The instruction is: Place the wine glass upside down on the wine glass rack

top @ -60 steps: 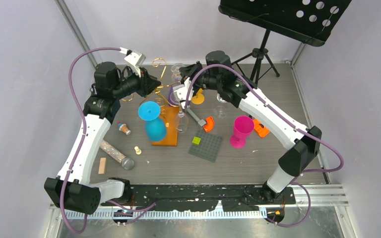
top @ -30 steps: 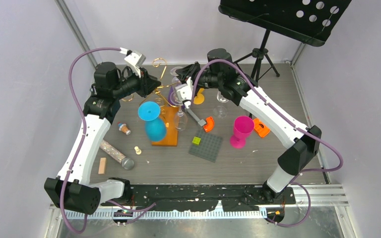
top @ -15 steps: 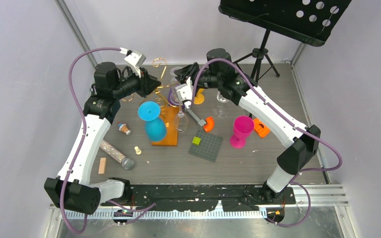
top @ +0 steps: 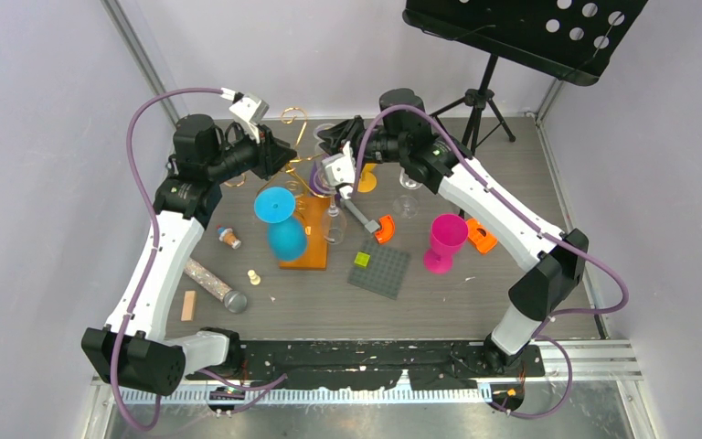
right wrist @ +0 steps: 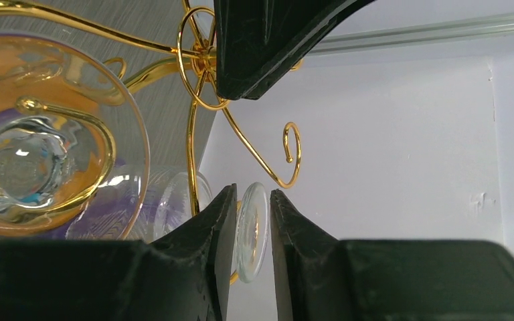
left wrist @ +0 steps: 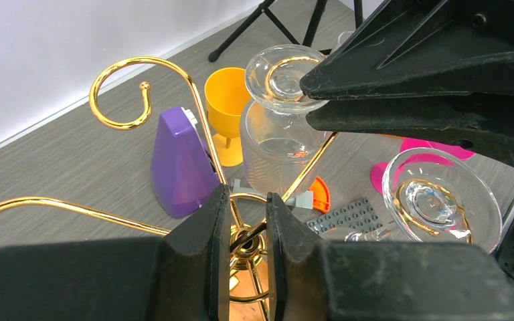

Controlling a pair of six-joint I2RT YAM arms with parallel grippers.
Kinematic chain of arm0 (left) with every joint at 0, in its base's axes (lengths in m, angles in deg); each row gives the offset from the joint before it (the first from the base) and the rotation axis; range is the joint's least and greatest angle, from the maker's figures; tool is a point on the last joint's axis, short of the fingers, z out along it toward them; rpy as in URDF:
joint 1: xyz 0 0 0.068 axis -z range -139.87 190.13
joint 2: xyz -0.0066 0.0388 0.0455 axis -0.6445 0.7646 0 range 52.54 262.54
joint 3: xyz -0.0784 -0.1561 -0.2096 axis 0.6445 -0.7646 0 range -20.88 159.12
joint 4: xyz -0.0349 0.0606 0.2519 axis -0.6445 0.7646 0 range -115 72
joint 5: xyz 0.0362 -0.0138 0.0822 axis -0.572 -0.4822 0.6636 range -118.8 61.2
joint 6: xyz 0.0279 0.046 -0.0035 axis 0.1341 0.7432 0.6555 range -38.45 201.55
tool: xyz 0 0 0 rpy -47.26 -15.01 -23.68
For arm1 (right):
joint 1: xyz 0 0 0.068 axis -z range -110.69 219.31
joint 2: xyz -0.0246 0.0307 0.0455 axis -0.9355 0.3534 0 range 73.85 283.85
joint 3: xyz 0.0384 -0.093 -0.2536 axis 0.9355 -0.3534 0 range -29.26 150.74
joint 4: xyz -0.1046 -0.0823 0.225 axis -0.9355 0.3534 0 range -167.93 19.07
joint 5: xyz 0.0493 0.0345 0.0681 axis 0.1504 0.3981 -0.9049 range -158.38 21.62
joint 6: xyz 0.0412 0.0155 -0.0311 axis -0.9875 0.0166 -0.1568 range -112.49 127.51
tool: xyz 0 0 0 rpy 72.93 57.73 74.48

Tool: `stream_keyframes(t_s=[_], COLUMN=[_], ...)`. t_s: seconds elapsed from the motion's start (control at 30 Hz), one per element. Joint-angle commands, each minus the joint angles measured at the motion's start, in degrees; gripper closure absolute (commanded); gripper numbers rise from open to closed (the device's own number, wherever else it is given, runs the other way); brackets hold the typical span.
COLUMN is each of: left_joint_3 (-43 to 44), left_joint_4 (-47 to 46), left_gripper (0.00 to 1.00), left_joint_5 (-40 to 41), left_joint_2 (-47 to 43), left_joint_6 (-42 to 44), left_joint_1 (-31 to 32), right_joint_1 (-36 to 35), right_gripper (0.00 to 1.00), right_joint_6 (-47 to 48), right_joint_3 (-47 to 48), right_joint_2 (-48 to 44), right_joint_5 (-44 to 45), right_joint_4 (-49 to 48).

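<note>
The wine glass (left wrist: 284, 144) stood inverted, its long axis close to vertical, with the round foot on top and the bowl opening down toward the surface (top: 475, 293). It was up among the gold arms of the rack (top: 311, 247), on the side toward the far edge of the surface, about midway along that edge.

The right tool (right wrist: 252, 192) was level with the foot, one finger against each face, so the foot showed nearly edge-on between the fingers (right wrist: 207, 234). They sat close on both sides; whether they pressed the foot or left it slack could not be told. A gold wire ran just beside the foot, but it was unclear whether it carried the glass.

The left tool (left wrist: 246, 194) was clamped on the rack's thin center stem at the hub where the arms met, its fingers nearly together.

A second clear glass (left wrist: 442, 200) sat foot-up near the first, a gold curl around its stem.
</note>
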Motion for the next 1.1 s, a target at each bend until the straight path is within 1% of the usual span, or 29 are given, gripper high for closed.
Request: stream_keyframes(t_s=[0.0, 0.3, 0.43, 0.53, 0.57, 0.6, 0.63, 0.67, 0.7, 0.73, 0.77, 0.8, 0.83, 0.87, 0.9, 0.93, 0.97, 1.0, 1.03, 1.07], left_joint_3=[-1.3, -0.9, -0.9, -0.8, -0.8, -0.8, -0.8, -0.8, -0.8, -0.8, -0.8, -0.7, -0.7, -0.7, -0.6, -0.5, -0.4, -0.2, 0.2, 0.5], left_joint_4=[1.6, 2.0, 2.2, 2.2, 2.2, 2.2, 2.2, 2.2, 2.3, 2.3, 2.2, 2.3, 2.4, 2.3, 2.3, 2.3, 2.4, 2.3, 2.5, 2.4], left_gripper=[1.00, 1.00, 1.00, 1.00, 1.00, 1.00, 1.00, 1.00, 1.00, 1.00, 1.00, 1.00, 1.00, 0.99, 0.97, 0.95, 0.94, 0.91, 0.87, 0.81], left_joint_5=[0.7, 0.9, 0.9, 0.8, 0.8, 0.8, 0.9, 0.9, 0.9, 0.8, 0.8, 0.8, 0.9, 1.0, 1.1, 1.1, 1.0, 1.0, 0.8, 0.8], left_joint_2=[0.7, 1.1, 1.2, 1.2, 1.2, 1.2, 1.2, 1.2, 1.2, 1.2, 1.2, 1.2, 1.0, 0.9, 0.9, 0.9, 0.8, 0.8, 0.8, 0.8], left_joint_6=[-0.3, -0.5, -0.5, -0.5, -0.5, -0.4, -0.4, -0.5, -0.5, -0.6, -0.6, -0.6, -0.6, -0.7, -0.7, -0.8, -1.0, -1.2, -1.4, -1.6], left_joint_1=[-0.2, -0.2, -0.2, -0.2, -0.2, -0.2, -0.2, -0.2, -0.2, -0.2, -0.2, -0.2, -0.2, -0.2, -0.2, -0.2, -0.2, -0.2, -0.2, -0.2], right_joint_1=[-0.4, -1.3, -1.6, -1.6, -1.6, -1.6, -1.6, -1.6, -1.6, -1.5, -1.6, -1.6, -1.6, -1.6, -1.6, -1.6, -1.6, -1.7, -1.7, -1.7], right_gripper=[0.70, 0.67, 0.66, 0.65, 0.65, 0.65, 0.63, 0.60, 0.58, 0.56, 0.55, 0.55, 0.54, 0.54, 0.54, 0.54, 0.54, 0.54, 0.54, 0.55], right_joint_6=[-2.3, -4.9, -8.4, -14.4, -18.9, -21.6, -27.5, -30.4, -35.3, -37.0, -39.8, -41.4, -44.4, -46.2, -50.9, -53.3, -57.5, -60.3, -61.3, -63.2], right_joint_3=[3.3, 2.0, 1.5, -0.1, -1.9, -3.0, -5.4, -7.5, -8.3, -9.6, -10.1, -11.6, -12.8, -16.0, -17.8, -21.4, -23.1, -25.7, -27.0, -29.2], right_joint_2=[-0.3, 0.1, -0.1, -1.2, -1.6, -2.5, -3.6, -4.1, -5.2, -5.8, -7.4, -8.2, -10.3, -11.6, -14.3, -15.7, -18.4, -19.8, -22.5, -23.7], right_joint_5=[-2.8, -4.3, -6.7, -8.2, -8.1, -7.1, -4.7, -3.2, 0.1, 1.8, 5.8, 7.5, 11.8, 14.2, 19.9, 23.2, 28.9, 30.9, 34.8, 36.7], right_joint_4=[-5.0, -9.9, -13.1, -20.4, -27.0, -30.6, -38.4, -41.7, -46.7, -48.3, -49.6, -50.1, -51.8, -52.8, -55.3, -56.3, -56.7, -56.0, -53.5, -50.4])
